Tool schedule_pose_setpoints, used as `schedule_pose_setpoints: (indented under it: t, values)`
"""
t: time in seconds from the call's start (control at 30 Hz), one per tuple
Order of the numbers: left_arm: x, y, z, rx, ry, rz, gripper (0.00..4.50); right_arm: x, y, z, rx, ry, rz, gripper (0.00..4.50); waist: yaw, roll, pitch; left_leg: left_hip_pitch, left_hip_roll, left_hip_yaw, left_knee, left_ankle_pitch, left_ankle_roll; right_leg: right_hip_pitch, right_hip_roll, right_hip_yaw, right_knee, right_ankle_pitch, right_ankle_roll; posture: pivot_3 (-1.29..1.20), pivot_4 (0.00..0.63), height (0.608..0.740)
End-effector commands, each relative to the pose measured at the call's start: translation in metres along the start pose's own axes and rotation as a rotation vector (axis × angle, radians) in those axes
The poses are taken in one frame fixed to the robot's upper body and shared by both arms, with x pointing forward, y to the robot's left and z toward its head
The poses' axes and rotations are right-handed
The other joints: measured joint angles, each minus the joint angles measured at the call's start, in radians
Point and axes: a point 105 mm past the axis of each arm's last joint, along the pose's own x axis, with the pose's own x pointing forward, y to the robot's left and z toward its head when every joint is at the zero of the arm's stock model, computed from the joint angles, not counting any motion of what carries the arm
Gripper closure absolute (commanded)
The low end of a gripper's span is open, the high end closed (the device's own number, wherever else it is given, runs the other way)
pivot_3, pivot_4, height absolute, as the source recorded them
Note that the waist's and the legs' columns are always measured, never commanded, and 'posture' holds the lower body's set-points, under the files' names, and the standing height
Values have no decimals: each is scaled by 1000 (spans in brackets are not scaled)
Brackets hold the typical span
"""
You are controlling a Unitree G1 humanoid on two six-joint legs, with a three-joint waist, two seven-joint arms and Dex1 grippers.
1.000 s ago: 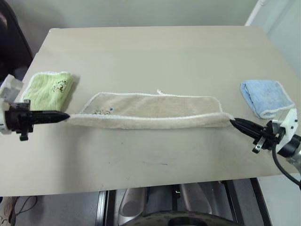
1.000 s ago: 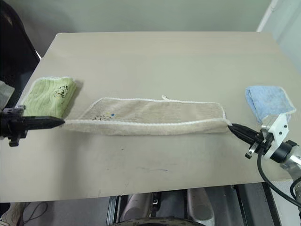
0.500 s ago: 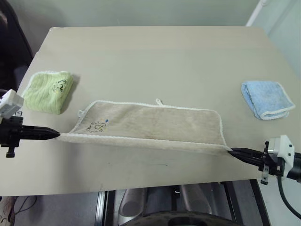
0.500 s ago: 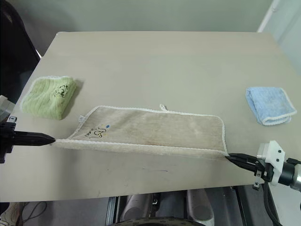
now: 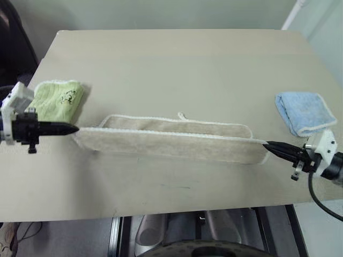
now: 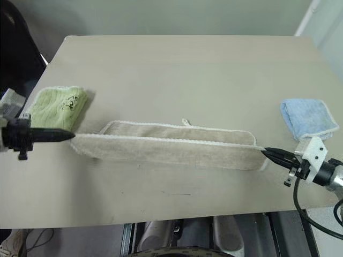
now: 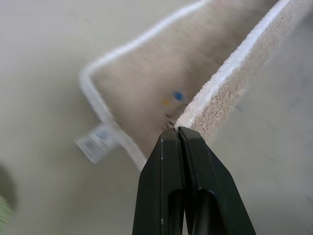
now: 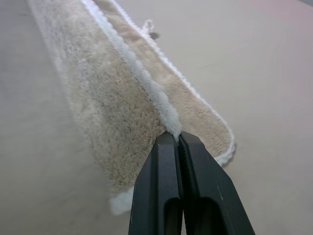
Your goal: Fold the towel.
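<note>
The beige towel (image 5: 171, 142) with white edging stretches in a long strip across the middle of the table, its near edge lifted and folded toward the far edge. A small white loop tag (image 5: 182, 115) sticks out at its far edge. My left gripper (image 5: 74, 128) is shut on the towel's near left corner (image 7: 177, 122). My right gripper (image 5: 268, 144) is shut on the near right corner (image 8: 172, 128). The towel hangs taut between the two grippers, its lower layer resting on the table.
A folded light-green towel (image 5: 56, 99) lies at the table's left, just beyond my left gripper. A folded light-blue towel (image 5: 304, 111) lies at the right, beyond my right gripper. The tan table (image 5: 177, 59) extends far behind the towel; its front edge runs close below.
Both grippers first pulled the held edge back toward me, opening the fold, then carried it forward again over the lower layer. The towel now shows as a narrow strip.
</note>
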Motion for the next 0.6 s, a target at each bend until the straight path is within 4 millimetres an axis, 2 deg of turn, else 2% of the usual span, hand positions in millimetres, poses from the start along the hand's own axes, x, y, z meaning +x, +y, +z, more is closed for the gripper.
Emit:
schedule_pose_setpoints:
  t: [0.03, 0.13, 0.37, 0.6]
  values:
    - [-3, 9, 8, 45, -10, 18, 4452, 5, -13, -1, -20, -4, -48, 4500, 0, 0, 0, 0, 0, 0, 0, 1, 1, 0, 0, 0, 0, 0, 0, 0, 150, 703]
    - [10, 17, 13, 56, -39, 21, 4452, 16, -23, -3, -25, -25, -72, 4500, 0, 0, 0, 0, 0, 0, 0, 2, 2, 1, 0, 0, 0, 0, 0, 0, 150, 703]
    - [31, 22, 11, 111, -32, -1, 4452, 38, -39, -11, -22, -65, -91, 4500, -3, 0, 0, 0, 0, 1, -1, 5, 4, 0, 0, -1, -1, 2, 3, 0, 150, 703]
    - [37, 23, 8, 136, -15, -5, 4452, 43, -45, -11, -29, -83, -91, 4500, -1, 0, 0, 0, 0, 1, -1, 6, 5, 1, 0, -1, -1, 2, 4, 0, 150, 703]
